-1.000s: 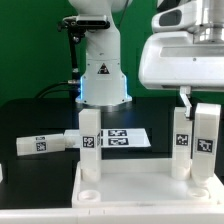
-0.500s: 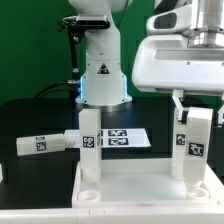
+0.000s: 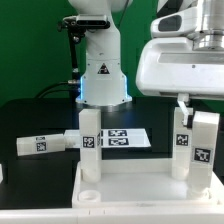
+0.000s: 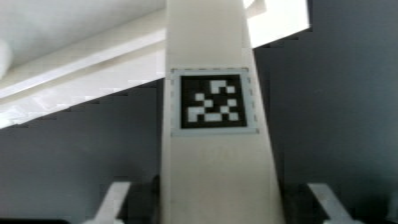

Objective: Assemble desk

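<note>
Single arm, desk assembly, leg-fitting stage.

- Fingers (image 4: 118, 203): partly closed, one on each side of the held leg (image 3: 205, 150). The grip is high on the leg. In the wrist view the leg runs straight out from between the fingers with its tag facing the camera.
- Held leg: upright, long axis vertical, hanging directly below the fingers. Its lower end is at the tabletop's (image 3: 135, 184) near corner on the exterior view's right. Cannot tell whether the end is already in the socket or just above it, because that corner is hidden by the leg itself.
- Rear leg (image 3: 181, 145): stands upright just beside the held one, at the far corner on the same side. Looks seated.
- Left leg (image 3: 90, 150): upright at the far corner on the exterior view's left.
- Near-left socket (image 3: 90, 192): bare.
- Loose leg (image 3: 40, 143): lies flat on the counter (image 3: 30, 115), well apart from the tabletop, long axis across the view.
- Marker board (image 3: 122, 138): flat behind the tabletop.

Judgement: the step in hand is seating the third leg. The move depends on leg axis and socket axis lining up, as travel is straight down along the leg. A slight tilt or sideways offset would catch the socket rim. The close rear leg leaves the fingers little room on that side.
</note>
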